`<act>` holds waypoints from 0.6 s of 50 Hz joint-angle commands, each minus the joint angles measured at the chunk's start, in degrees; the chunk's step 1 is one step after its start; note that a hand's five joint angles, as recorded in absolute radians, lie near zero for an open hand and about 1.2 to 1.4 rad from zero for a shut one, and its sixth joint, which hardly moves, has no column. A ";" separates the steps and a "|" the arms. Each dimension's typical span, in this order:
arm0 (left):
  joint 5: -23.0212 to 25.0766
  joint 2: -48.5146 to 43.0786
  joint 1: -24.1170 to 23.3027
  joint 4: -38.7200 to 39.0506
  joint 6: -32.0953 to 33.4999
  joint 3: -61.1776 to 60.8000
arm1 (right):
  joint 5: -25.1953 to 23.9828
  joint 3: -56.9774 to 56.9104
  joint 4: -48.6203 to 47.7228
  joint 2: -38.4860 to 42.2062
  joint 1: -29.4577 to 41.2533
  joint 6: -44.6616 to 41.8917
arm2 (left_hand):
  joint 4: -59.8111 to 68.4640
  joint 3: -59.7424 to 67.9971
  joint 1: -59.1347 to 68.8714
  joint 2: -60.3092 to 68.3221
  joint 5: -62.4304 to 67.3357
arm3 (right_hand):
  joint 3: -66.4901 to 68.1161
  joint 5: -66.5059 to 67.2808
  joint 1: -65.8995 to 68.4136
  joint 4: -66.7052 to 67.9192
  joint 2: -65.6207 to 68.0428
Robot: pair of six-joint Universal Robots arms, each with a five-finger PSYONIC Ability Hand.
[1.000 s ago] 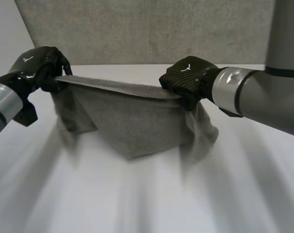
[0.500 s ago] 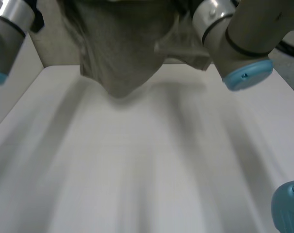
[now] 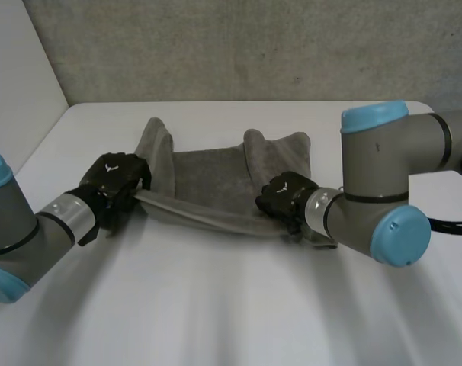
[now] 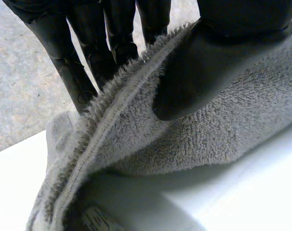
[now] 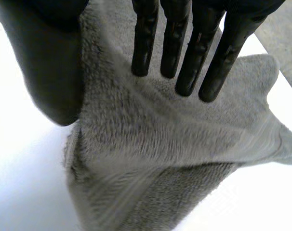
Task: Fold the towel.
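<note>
My left robot hand is clamped on the towel at its near left corner. In my left wrist view the fingers run straight behind the hemmed edge. The thumb presses on the pile from the other side, so the cloth is pinched between them. Below that pinch the edge hangs a little clear of the table, with a hollow under the fold.

My right robot hand grips the same near edge at its right end. In my right wrist view its straight fingers lie across the upper face of the cloth and its thumb sits at the side. The towel's edge runs up between them toward the palm.

The grey towel lies on the white table, toward its far middle, in front of the grey wall. Its near edge is drawn out as a narrow band between my 2 robot hands. The middle part behind that band lies flat. Along the far side the cloth is bunched into 2 humps, 1 beyond my left robot hand and 1 beyond my right robot hand.

My left arm and my right arm both reach in low over the table from the left and right sides.
</note>
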 commanded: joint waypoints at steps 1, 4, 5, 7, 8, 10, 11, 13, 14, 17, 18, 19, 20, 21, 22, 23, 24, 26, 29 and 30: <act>-0.44 1.08 0.52 0.14 0.92 0.41 | 1.97 9.48 -9.64 -3.65 -0.21 9.53 | 2.11 3.55 7.43 3.47 6.76 | -9.56 -8.26 -9.84 -9.78 -9.73; -0.44 1.17 0.87 0.23 0.92 0.50 | 2.68 11.26 -11.15 -4.27 -0.30 11.05 | 2.11 3.55 7.43 3.47 6.76 | -10.25 -8.95 -10.52 -10.46 -10.42; -0.52 1.17 0.96 0.23 0.92 0.50 | 3.38 12.74 -12.45 -4.96 -0.30 12.18 | 2.11 3.55 7.43 3.47 6.76 | -10.74 -9.45 -11.02 -10.96 -10.92; -0.52 1.26 1.14 0.23 0.83 0.32 | 4.09 14.07 -13.52 -5.76 -0.39 12.98 | 2.11 3.55 7.43 3.47 6.76 | -11.59 -10.30 -11.87 -11.81 -11.76; -0.52 1.34 1.31 0.23 0.83 0.15 | 4.70 15.46 -14.13 -6.63 -0.39 13.33 | 2.11 3.55 7.43 3.47 6.76 | -12.76 -11.46 -13.04 -12.98 -12.93; -0.52 1.52 1.49 0.15 0.74 -0.03 | 4.97 16.97 -14.58 -7.87 -0.65 13.51 | 2.11 3.55 7.43 3.47 6.76 | -13.61 -12.32 -13.89 -13.83 -13.78; -0.52 1.69 1.58 0.14 0.74 -0.11 | 4.97 18.71 -15.10 -9.52 -1.26 13.77 | 2.11 3.55 7.43 3.47 6.76 | -13.78 -12.48 -14.06 -14.00 -13.95; -0.52 1.70 1.66 0.14 0.74 -0.29 | 4.97 20.56 -15.97 -11.46 -2.05 14.12 | 2.11 3.55 7.43 3.47 6.76 | -13.61 -12.32 -13.89 -13.83 -13.79; -0.61 1.78 1.66 -0.03 0.66 -0.38 | 4.97 22.32 -17.11 -13.48 -2.93 14.56 | 2.11 3.55 7.43 3.47 6.76 | -13.11 -11.82 -13.39 -13.33 -13.28; -0.52 1.87 1.75 -0.03 0.22 -0.64 | 4.71 26.09 -19.40 -17.00 -4.34 15.79 | 2.11 3.55 7.43 3.47 6.76 | -11.43 -10.14 -11.71 -11.65 -11.61; -0.52 1.87 1.75 -0.03 0.22 -0.64 | 4.70 26.11 -19.41 -17.01 -4.34 15.79 | 2.11 3.55 7.43 3.47 6.76 | -11.42 -10.13 -11.70 -11.64 -11.60; -0.52 1.87 1.84 -0.03 -0.04 -0.64 | 4.70 27.85 -20.19 -18.49 -5.04 15.97 | 2.11 3.55 7.43 3.47 6.76 | -9.42 -8.13 -9.70 -9.64 -9.60; -0.52 1.87 1.84 -0.03 -0.05 -0.64 | 4.70 29.09 -20.72 -19.64 -6.00 16.05 | 2.11 3.55 7.43 3.47 6.76 | -7.57 -6.28 -7.85 -7.79 -7.75; -0.52 1.87 1.84 -0.03 -0.13 -0.73 | 4.70 29.10 -20.73 -19.65 -6.01 16.06 | 2.11 3.55 7.43 3.47 6.76 | -7.55 -6.26 -7.83 -7.77 -7.73; -0.52 1.87 1.84 -0.03 -0.40 -0.73 | 4.62 30.15 -20.99 -20.61 -6.97 16.06 | 2.11 3.55 7.43 3.47 6.76 | -5.89 -4.60 -6.17 -6.11 -6.06; -0.52 1.87 1.84 -0.03 -0.40 -0.73 | 4.62 30.16 -20.99 -20.62 -6.98 16.06 | 2.11 3.55 7.43 3.47 6.76 | -5.87 -4.58 -6.15 -6.09 -6.05; -0.52 1.87 1.84 0.06 -0.57 -0.73 | 4.62 31.03 -21.08 -21.40 -7.85 16.06 | 2.11 3.55 7.43 3.47 6.76 | -4.87 -3.58 -5.15 -5.09 -5.05; -0.52 1.78 1.84 -0.03 -0.66 -0.73 | 4.44 31.91 -21.08 -22.02 -8.74 16.06 | 2.11 3.55 7.43 3.47 6.76 | -4.69 -3.40 -4.97 -4.91 -4.87; -0.52 1.78 1.84 -0.03 -0.66 -0.82 | 3.91 33.85 -20.99 -22.90 -10.85 16.06 | 2.11 3.55 7.43 3.47 6.76 | -2.84 -1.55 -3.12 -3.06 -3.02; -0.52 1.78 1.84 0.06 -0.66 -0.82 | 3.57 34.89 -21.08 -23.08 -11.63 16.06 | 2.11 3.55 7.43 3.47 6.76 | -2.51 -1.22 -2.79 -2.73 -2.68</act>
